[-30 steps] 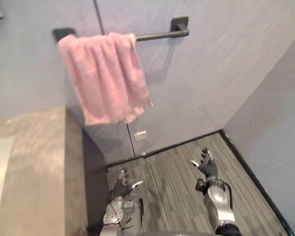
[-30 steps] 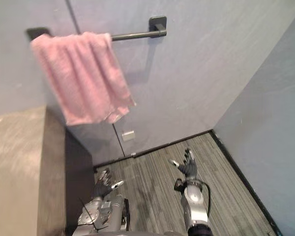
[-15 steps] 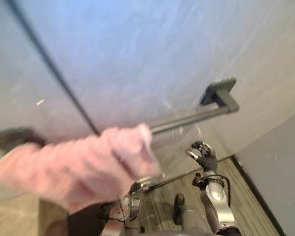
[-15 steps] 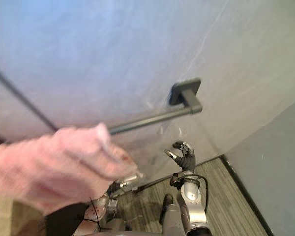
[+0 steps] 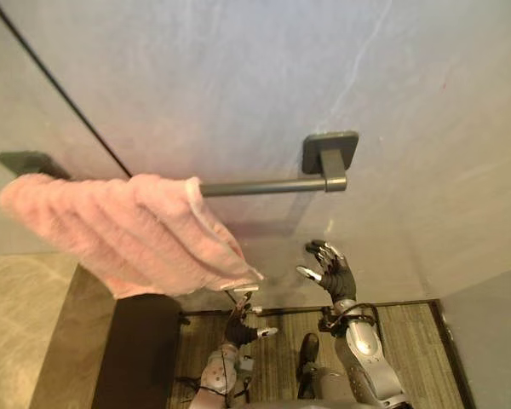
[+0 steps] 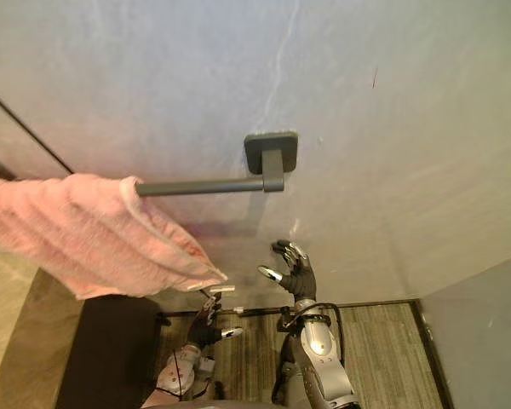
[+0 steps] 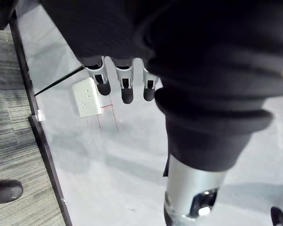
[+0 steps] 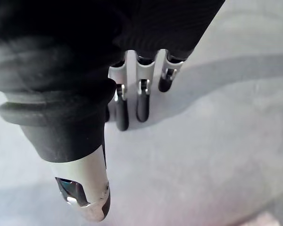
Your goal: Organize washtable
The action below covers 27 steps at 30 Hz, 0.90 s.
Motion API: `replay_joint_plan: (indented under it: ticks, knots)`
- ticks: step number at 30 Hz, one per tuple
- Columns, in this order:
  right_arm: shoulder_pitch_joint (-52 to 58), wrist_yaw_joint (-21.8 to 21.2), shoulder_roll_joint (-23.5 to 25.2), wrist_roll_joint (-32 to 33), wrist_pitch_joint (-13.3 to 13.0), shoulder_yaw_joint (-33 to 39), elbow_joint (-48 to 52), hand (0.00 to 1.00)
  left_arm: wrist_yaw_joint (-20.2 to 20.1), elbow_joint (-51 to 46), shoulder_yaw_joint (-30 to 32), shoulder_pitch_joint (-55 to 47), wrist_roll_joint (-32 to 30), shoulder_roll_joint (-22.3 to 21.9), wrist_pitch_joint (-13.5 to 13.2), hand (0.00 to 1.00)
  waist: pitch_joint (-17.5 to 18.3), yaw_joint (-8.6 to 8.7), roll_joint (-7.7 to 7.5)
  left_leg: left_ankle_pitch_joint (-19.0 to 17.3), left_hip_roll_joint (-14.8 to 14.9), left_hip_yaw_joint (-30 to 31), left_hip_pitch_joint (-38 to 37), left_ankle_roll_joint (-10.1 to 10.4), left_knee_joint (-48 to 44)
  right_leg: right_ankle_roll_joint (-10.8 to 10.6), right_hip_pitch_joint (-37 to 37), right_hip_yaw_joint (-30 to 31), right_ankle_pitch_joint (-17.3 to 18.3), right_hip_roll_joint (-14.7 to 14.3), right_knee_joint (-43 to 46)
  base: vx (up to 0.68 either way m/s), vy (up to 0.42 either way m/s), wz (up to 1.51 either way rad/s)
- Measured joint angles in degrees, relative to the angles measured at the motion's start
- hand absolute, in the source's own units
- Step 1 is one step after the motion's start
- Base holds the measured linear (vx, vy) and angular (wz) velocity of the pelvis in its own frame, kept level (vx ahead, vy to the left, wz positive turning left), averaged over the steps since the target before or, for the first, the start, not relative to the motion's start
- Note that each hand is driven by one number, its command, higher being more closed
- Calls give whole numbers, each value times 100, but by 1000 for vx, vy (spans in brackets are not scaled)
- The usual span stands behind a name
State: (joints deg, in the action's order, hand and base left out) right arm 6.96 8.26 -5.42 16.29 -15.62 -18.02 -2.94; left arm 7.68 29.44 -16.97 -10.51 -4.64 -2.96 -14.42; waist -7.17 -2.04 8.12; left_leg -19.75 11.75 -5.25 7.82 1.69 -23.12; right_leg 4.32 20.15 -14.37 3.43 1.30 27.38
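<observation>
A pink towel [image 5: 123, 234] hangs bunched over the left part of a dark wall rail [image 5: 264, 185], which ends in a square mount [image 5: 330, 153]. My right hand [image 5: 332, 271] is raised below the mount, close to the grey wall, open and holding nothing; its straight fingers [image 8: 132, 106] point at bare wall. My left hand [image 5: 237, 326] sits lower, just beneath the towel's hanging corner, also open and not touching it. Its fingers [image 7: 125, 87] point at the wall near a white socket plate [image 7: 87, 97]. The beige washtable top [image 5: 21, 315] lies at the lower left.
The washtable's dark side panel [image 5: 145, 349] drops to a grey plank floor [image 5: 409, 328]. A black skirting strip [image 7: 42, 150] runs along the wall's foot. A side wall [image 5: 494, 341] closes the corner on the right.
The whole picture has shifted: the camera has tilted up and come nearer the rail. My right hand now stands higher, under the rail's mount. Both hands remain open.
</observation>
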Motion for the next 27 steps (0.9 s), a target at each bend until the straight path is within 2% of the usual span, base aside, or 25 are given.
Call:
replay_joint_plan:
  ticks: [1,2,3,4,6,7,9,12,15,17,22,27]
  knots:
    - [-52,-24,269,4,-15,11,-217,0,-4,-38,-46,41,-56,268,-60,0,-49,65,-628,102,-450,-37,-125,204,279,-582,-260,455,996,487,184,-499,-247,177]
    - [-159,-81,273,0,-6,-45,-262,0,14,162,-37,37,-63,325,1,0,-45,83,-701,248,-434,112,-207,323,414,-635,-417,306,984,507,-131,-97,-105,117]
    - [-172,-87,274,0,-9,-51,-243,0,8,161,-47,-53,-65,327,3,0,-35,74,-653,311,-358,122,-216,388,502,-628,-516,231,876,431,-335,-20,-104,51]
    - [-228,-101,312,-1,-15,-63,-244,0,7,142,-42,-252,-65,354,14,0,-27,40,-607,531,-269,107,-218,488,617,-605,-621,174,632,348,-567,-66,-24,4]
    - [-213,-106,321,-51,-19,-68,-244,0,29,-81,-32,-413,-68,425,56,0,-32,45,-594,581,-257,65,-269,574,659,-558,-707,157,445,329,-779,-44,8,-15]
    - [-238,-104,321,-142,-19,-63,-241,0,86,-362,-14,-474,-66,431,52,0,-40,62,-572,711,-258,-5,-312,566,744,-490,-772,196,219,305,-961,-20,56,-22]
    - [-277,-101,340,-275,-16,-66,-242,0,150,-614,57,-467,-59,391,42,0,-44,61,-572,821,-259,-115,-325,485,787,-534,-838,279,6,293,-1160,-45,83,-27]
    - [-357,-93,430,-362,-14,-79,-242,0,328,-923,382,-305,2,367,33,0,-53,81,-585,755,-285,-271,-138,362,589,-652,-934,455,-401,287,-1672,-103,144,-27]
    - [-364,-81,456,-369,-14,-107,-217,0,551,-1129,700,-359,54,395,41,0,-91,32,-678,693,-381,-293,-212,301,626,-701,-1263,505,-734,301,-2306,-68,109,-6]
    - [-365,-86,441,-368,-14,-104,-194,0,644,-1347,885,-507,63,347,40,0,-74,-64,-734,696,-420,-295,-244,287,669,-718,-1306,500,-747,329,-2364,-14,63,5]
    - [-202,-91,380,-364,-19,-83,239,0,966,-2253,1556,-970,390,-27,19,0,-68,-59,-753,766,-478,-140,-390,234,792,-731,-1543,323,-750,363,-2486,65,28,17]
    - [106,-102,401,-348,-20,-121,424,0,1418,-3177,2046,-1094,383,-146,0,0,-65,-60,-821,770,-506,-24,-489,229,875,-745,-1756,181,-740,370,-2635,73,20,14]
